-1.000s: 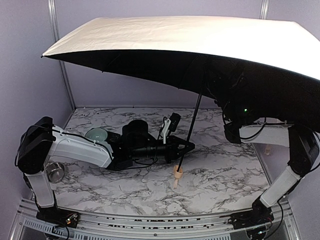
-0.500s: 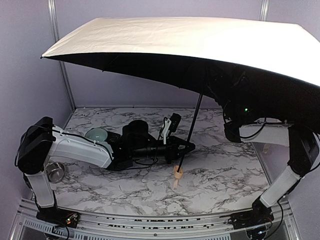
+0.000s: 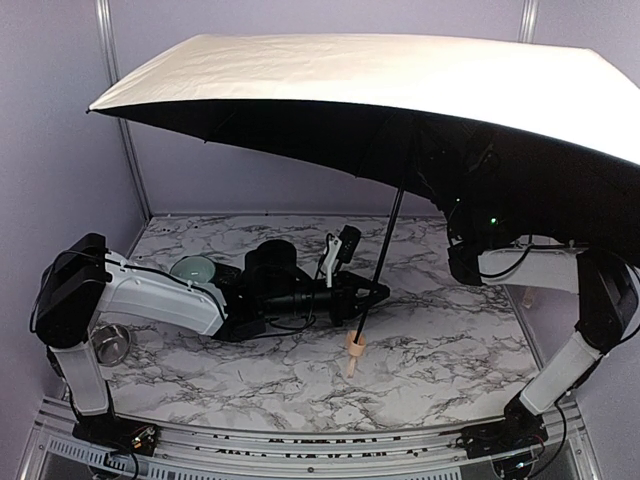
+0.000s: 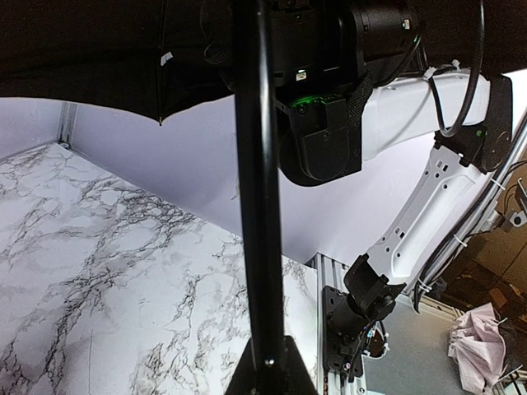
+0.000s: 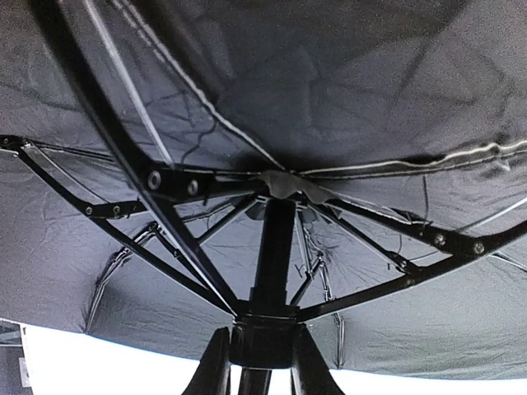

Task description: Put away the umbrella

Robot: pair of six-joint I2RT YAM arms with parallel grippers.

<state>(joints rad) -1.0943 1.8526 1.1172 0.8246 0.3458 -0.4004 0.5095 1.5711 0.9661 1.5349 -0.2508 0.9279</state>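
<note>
The umbrella (image 3: 400, 80) stands open over the table, cream outside and black underneath. Its thin black shaft (image 3: 385, 250) slants down to a small tan handle (image 3: 354, 352) just above the marble. My left gripper (image 3: 362, 297) is shut on the lower shaft (image 4: 257, 206), which runs up through the left wrist view from the gripper (image 4: 268, 370). The right arm (image 3: 530, 265) reaches up under the canopy. In the right wrist view my right gripper (image 5: 263, 362) is shut on the black runner (image 5: 263, 337), one finger on each side, where the ribs (image 5: 123, 164) meet the shaft.
A teal bowl (image 3: 192, 268) and a metal cup (image 3: 112, 343) sit at the left of the marble table (image 3: 450, 350). Purple walls close in the back and sides. The wide canopy spans nearly the whole workspace and hides the right gripper from above.
The canopy's left edge has shifted a touch to the right. The arms, shaft and handle look unmoved from above.
</note>
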